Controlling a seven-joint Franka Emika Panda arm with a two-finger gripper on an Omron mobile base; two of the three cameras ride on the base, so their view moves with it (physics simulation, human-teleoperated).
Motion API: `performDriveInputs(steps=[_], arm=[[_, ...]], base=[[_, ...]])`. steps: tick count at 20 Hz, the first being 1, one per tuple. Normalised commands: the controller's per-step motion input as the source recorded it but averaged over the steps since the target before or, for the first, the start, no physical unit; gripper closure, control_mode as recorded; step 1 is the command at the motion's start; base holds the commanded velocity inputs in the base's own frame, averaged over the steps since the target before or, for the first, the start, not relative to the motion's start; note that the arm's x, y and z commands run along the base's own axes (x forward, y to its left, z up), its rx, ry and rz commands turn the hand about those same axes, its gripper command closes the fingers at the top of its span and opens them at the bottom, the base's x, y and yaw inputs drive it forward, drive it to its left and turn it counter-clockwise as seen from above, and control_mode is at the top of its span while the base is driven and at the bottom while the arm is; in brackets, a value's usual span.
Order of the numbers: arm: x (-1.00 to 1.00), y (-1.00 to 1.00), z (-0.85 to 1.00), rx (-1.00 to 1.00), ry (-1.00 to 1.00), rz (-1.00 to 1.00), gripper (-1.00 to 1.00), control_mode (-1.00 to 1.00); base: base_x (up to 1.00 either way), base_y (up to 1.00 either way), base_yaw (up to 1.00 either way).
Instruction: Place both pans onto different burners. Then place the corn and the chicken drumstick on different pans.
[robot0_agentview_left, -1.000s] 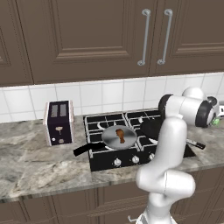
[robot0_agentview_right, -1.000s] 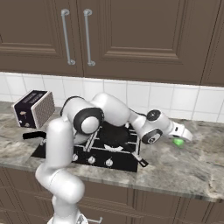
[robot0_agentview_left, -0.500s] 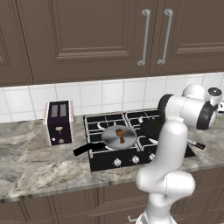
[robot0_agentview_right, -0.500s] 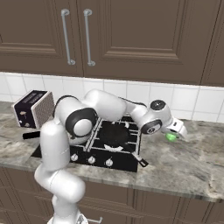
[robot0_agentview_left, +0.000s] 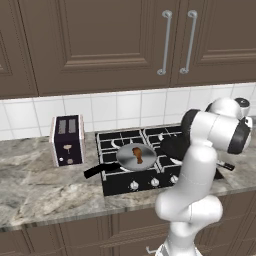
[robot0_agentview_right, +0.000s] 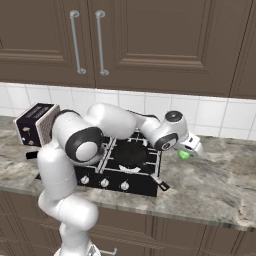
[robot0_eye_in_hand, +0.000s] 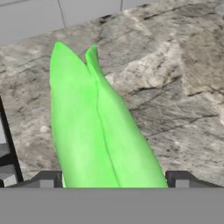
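Note:
The corn (robot0_eye_in_hand: 100, 127), in a bright green husk, is held in my gripper above the marble counter right of the hob (robot0_agentview_right: 142, 175). My gripper (robot0_eye_in_hand: 112, 179) is closed on the cob, a finger against each side of it. In the right base view the gripper (robot0_agentview_right: 194, 148) holds the corn (robot0_agentview_right: 185, 155). The silvery-grey pan (robot0_agentview_left: 127, 161) sits on the front left burner with the chicken drumstick (robot0_agentview_left: 137, 154) in it. The dark pan (robot0_agentview_right: 132, 153) rests on the front right burner, also seen as the dark pan (robot0_agentview_left: 172, 147), partly behind my arm.
A toaster (robot0_agentview_left: 67, 140) stands on the counter left of the hob. A tiled wall and dark cabinets rise behind. The dark pan's handle (robot0_agentview_right: 161, 183) juts over the hob's front right corner. Marble counter (robot0_agentview_right: 220, 180) stretches to the right of the corn.
My wrist has turned and the hand has shifted slightly left, carrying the corn with it. Both pans and the drumstick have not moved.

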Motion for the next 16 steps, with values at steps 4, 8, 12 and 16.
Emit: performDriveInputs(steps=[4,8,12,16], arm=[[-0.17,0.54,0.0,0.0,0.0,0.0,1.0,-1.0],[-0.13,0.52,0.0,0.0,0.0,0.0,1.0,-1.0],[-0.13,0.54,0.0,0.0,0.0,0.01,1.0,-1.0],[-0.08,0.55,0.02,0.0,0.0,0.01,1.0,-1.0]], base=[[0.0,0.0,0.0],[0.0,0.0,0.0],[0.0,0.0,0.0],[0.0,0.0,0.0]])
